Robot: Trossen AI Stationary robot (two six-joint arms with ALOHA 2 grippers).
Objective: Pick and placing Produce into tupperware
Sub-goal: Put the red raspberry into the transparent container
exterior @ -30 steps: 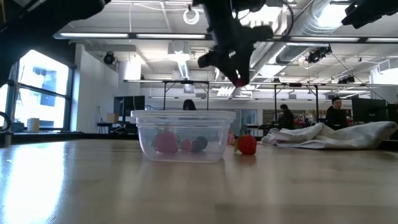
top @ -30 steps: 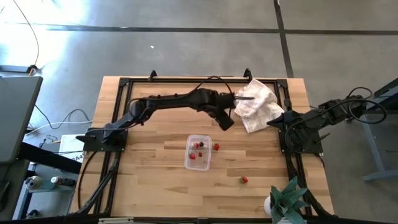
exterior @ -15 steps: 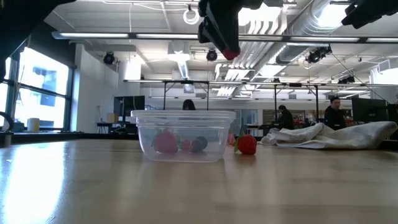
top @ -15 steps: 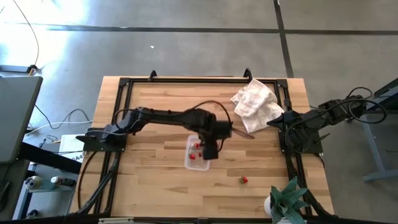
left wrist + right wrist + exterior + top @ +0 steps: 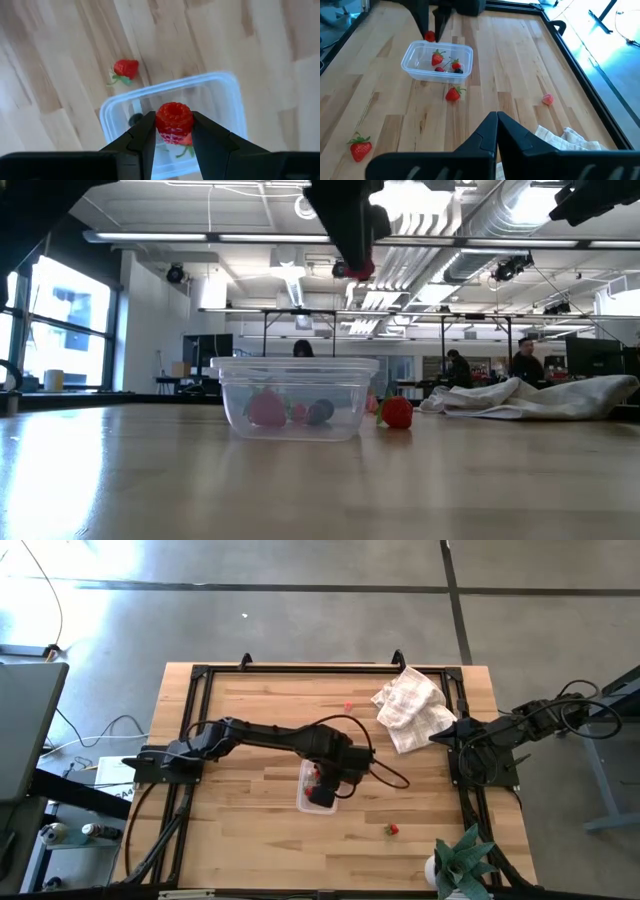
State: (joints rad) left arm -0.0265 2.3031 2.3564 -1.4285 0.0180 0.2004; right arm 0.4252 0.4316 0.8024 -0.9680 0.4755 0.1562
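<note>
**Q:** Where is the fruit, and which way does the tupperware run?

**A:** The left gripper (image 5: 172, 131) hangs above the tupperware (image 5: 318, 787), fingers partly closed on a red raspberry (image 5: 174, 122). The clear tub's long axis runs near to far on the table (image 5: 250, 830). Inside lie strawberries (image 5: 437, 58) and a dark berry (image 5: 459, 71).

**Q:** And outside the tub?

**A:** One strawberry (image 5: 453, 94) lies just right of it, another (image 5: 392, 829) at the near right, and a pale red piece (image 5: 348, 706) far off beside the checked cloth (image 5: 412, 708).

**Q:** The other arm, the room?

**A:** The right gripper (image 5: 497, 120) waits at the table's right edge, fingers pressed together. Beyond the pale plank tabletop stretches an open hall with ceiling ducts; people (image 5: 522, 367) sit far back.
</note>
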